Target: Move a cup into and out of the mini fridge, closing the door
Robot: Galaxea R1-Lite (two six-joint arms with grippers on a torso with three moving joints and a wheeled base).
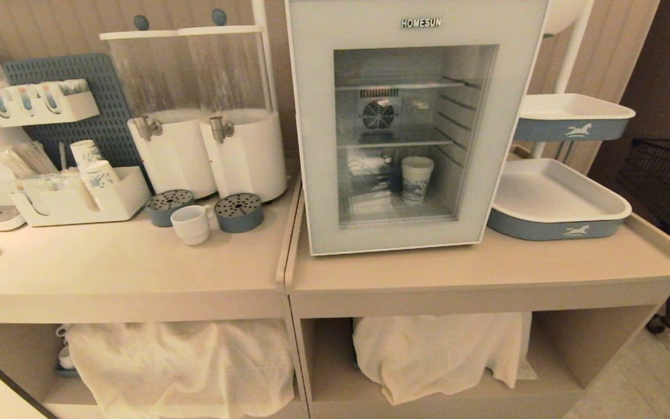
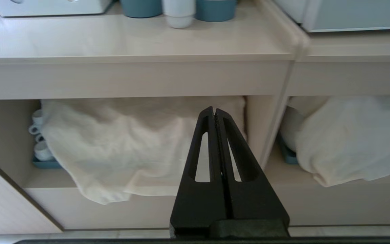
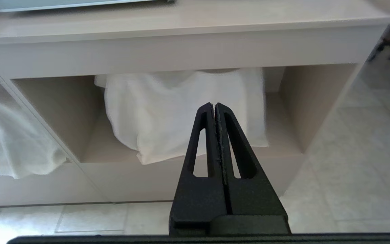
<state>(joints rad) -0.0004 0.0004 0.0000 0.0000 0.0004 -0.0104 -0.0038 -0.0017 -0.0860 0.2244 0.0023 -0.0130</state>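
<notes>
I'm looking at the mini fridge [image 1: 410, 125] standing on the right counter [image 1: 486, 265], the door [image 1: 396, 233] sitting flush, a paper cup [image 1: 416, 178] showing inside. The cup [image 1: 191, 224] is sitting upright on the left counter, well left of the fridge, between two drip trays [image 1: 168, 205]. L gripper [image 2: 214, 113] & R gripper [image 3: 214, 107] are both hanging low below counter level, fingers pressed together, empty. I'm judging L arm nearer the cup, R nearer the door.
</notes>
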